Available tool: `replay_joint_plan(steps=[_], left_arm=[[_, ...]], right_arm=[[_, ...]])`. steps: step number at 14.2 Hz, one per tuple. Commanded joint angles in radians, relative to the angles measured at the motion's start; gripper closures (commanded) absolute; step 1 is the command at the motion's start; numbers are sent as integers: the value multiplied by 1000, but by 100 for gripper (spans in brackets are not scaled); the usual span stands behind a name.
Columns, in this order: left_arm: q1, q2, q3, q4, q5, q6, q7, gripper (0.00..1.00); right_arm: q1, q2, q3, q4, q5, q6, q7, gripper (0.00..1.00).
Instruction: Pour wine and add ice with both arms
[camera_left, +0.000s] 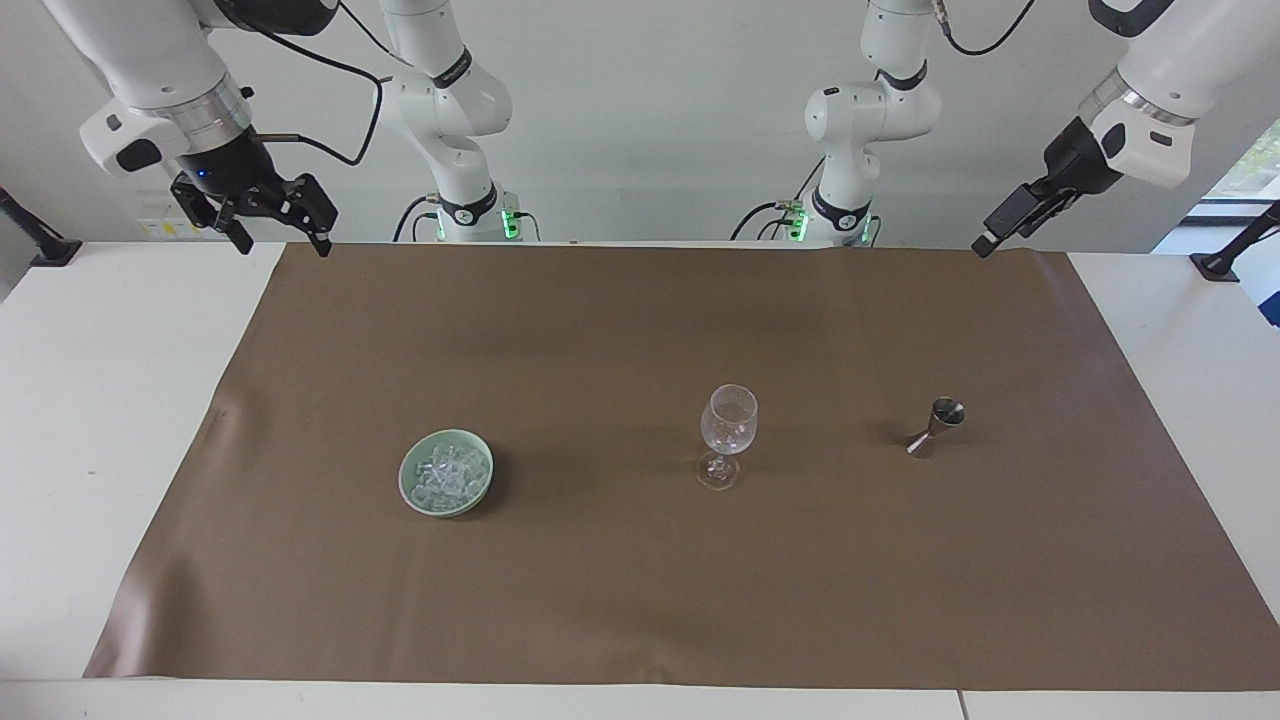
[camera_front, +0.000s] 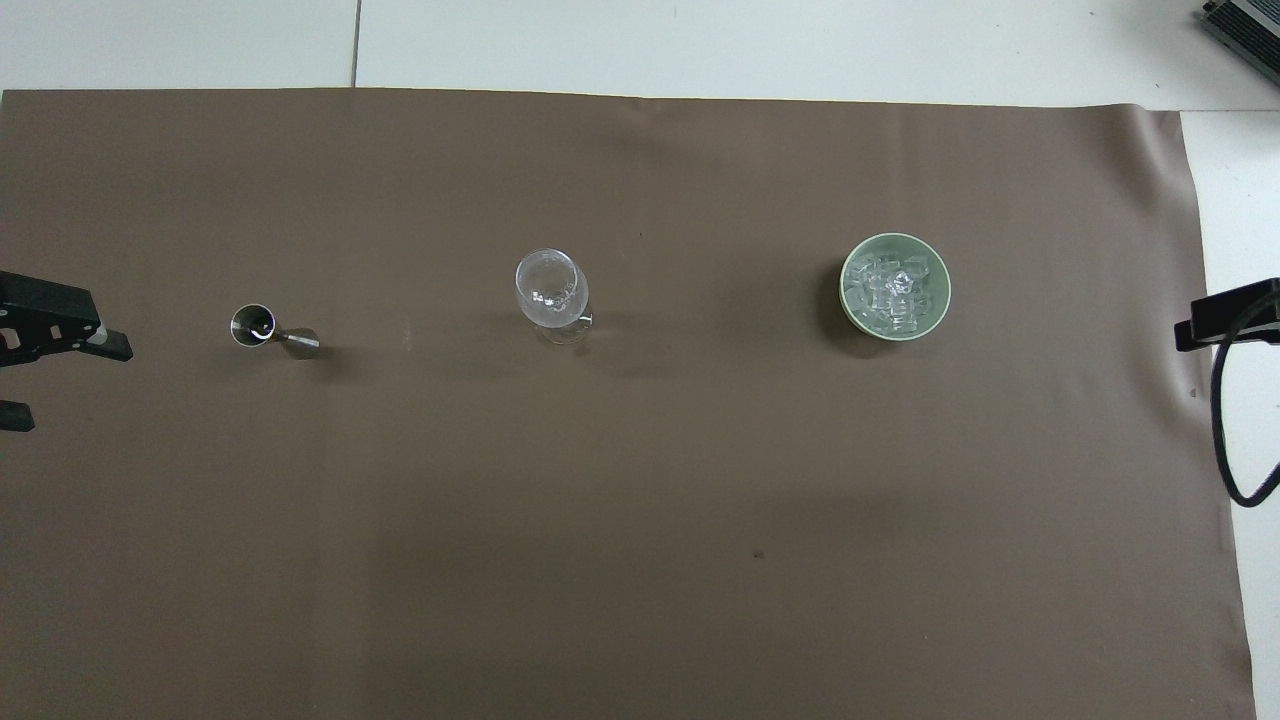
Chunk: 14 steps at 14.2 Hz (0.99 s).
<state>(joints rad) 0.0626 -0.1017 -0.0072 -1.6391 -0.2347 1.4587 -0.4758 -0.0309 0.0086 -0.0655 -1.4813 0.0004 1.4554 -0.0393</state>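
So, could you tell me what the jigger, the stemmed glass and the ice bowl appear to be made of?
Jigger: polished metal, probably steel, with mirror-like glints.
Stemmed glass: clear glass, see-through.
Bowl: pale green, glossy, likely glazed ceramic, holding clear ice.
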Motion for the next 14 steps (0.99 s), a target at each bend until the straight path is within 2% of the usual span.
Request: replay_joint_plan(steps=[1, 3, 8, 11, 14], left_arm=[[25, 2, 12, -19, -43, -12, -32, 0], [34, 13, 15, -24, -54, -12, -38, 0], [40, 95, 159, -27, -187, -15, -73, 0], [54, 149, 225, -31, -274, -8, -151, 0], [63, 155, 230, -67, -308, 25, -277, 0]], right_arm=[[0, -7, 1, -5, -2, 8, 18, 0], [0, -7, 1, -5, -2, 8, 18, 0], [0, -7, 1, -5, -2, 8, 18, 0], [0, -7, 1, -5, -2, 8, 18, 0], [0, -7, 1, -5, -3, 8, 18, 0]])
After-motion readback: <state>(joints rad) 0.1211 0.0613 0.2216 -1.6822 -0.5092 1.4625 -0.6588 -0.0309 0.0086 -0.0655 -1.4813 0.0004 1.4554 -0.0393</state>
